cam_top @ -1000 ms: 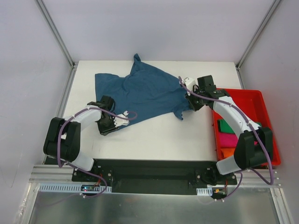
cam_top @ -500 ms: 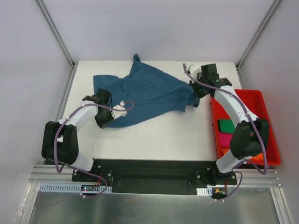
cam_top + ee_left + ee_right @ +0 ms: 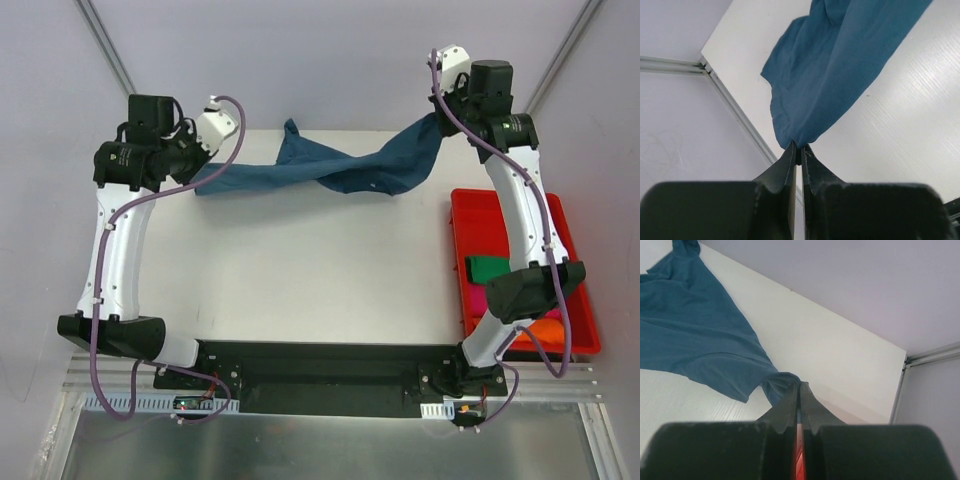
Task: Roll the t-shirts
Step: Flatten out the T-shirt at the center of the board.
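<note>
A dark teal-blue t-shirt (image 3: 330, 170) hangs stretched and twisted between both raised arms, above the back of the white table (image 3: 320, 280). My left gripper (image 3: 197, 172) is shut on its left end; in the left wrist view the cloth (image 3: 835, 75) bunches at the pinched tips (image 3: 798, 148). High at the back right, my right gripper (image 3: 440, 118) is shut on the other end, and the right wrist view shows a cloth fold (image 3: 705, 350) caught at the closed tips (image 3: 801, 386). Green (image 3: 488, 268), magenta (image 3: 482, 298) and orange (image 3: 545, 328) t-shirts lie in the tray.
A red plastic tray (image 3: 570, 240) stands on the right side of the table, partly under the right arm. Grey walls and metal frame posts (image 3: 120, 70) close in the back and sides. The arm bases sit on a black rail (image 3: 320, 375) at the near edge.
Both arms have risen and swung outward to the back corners, lifting the blue t-shirt off the table and stretching it between them. The left gripper closed on the cloth.
</note>
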